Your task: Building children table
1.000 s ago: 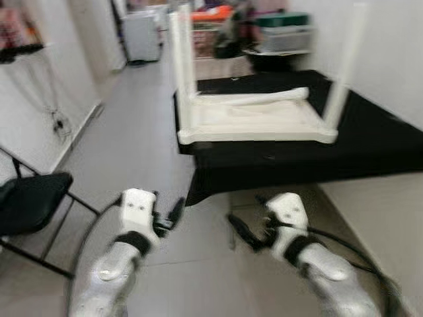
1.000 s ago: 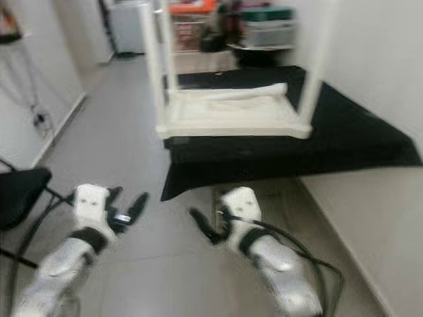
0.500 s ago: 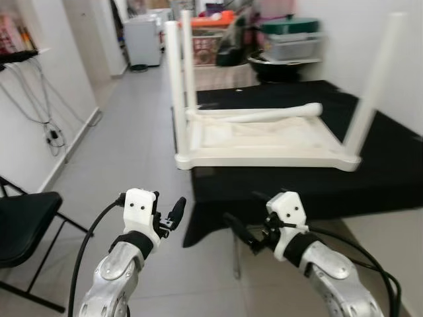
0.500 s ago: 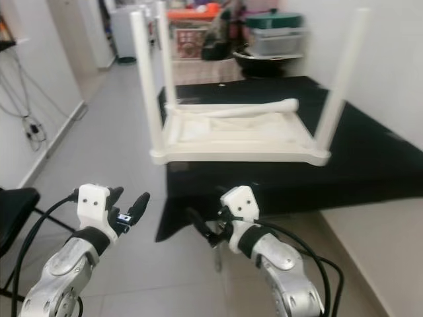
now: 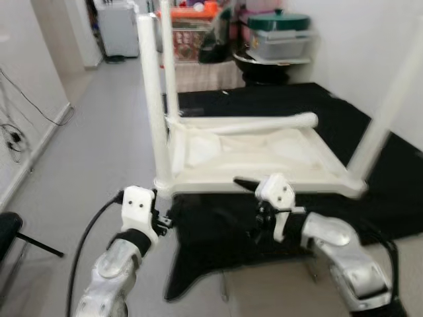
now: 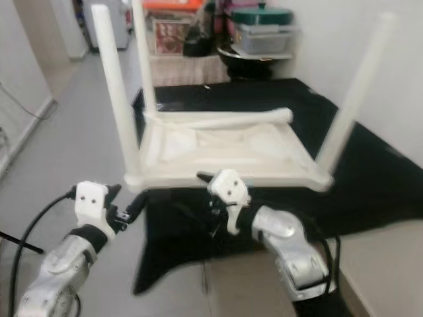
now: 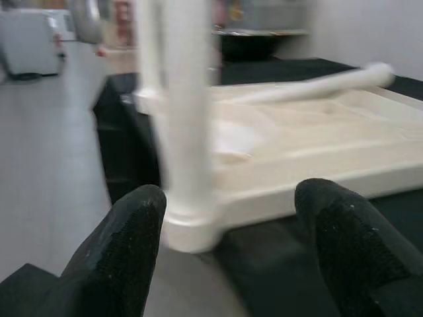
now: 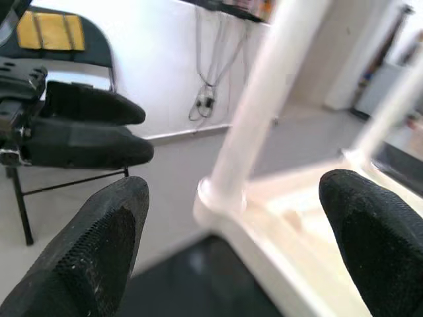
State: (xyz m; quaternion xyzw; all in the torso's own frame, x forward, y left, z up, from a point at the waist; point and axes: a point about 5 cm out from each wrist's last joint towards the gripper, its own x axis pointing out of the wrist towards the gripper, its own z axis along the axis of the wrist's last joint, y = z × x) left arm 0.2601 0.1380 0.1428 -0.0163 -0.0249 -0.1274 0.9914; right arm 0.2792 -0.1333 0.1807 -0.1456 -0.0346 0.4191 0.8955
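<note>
A white plastic children's table (image 5: 264, 155) lies upside down on a black-covered platform (image 5: 396, 191). Three legs stand up from it, and the near-left leg (image 5: 151, 99) is the closest. A loose fourth leg (image 5: 251, 123) lies across the underside. My left gripper (image 5: 165, 218) is open just below the near-left corner; in the left wrist view that corner and leg (image 7: 188, 119) sit between its fingers (image 7: 125, 251). My right gripper (image 5: 254, 205) is open in front of the near rim, holding nothing. The right wrist view looks past its fingertips (image 8: 99, 244) to the same corner leg (image 8: 264, 99).
Grey floor (image 5: 79, 152) runs along my left, with a black folding chair (image 5: 6, 228) at the edge. Storage boxes and a green-lidded pot (image 5: 277, 33) crowd the back, beside a white appliance (image 5: 119, 26). A white wall stands close on the right.
The camera has moved forward, so the table looms nearer. Both grippers have come up from over the floor to the table's near edge, still open.
</note>
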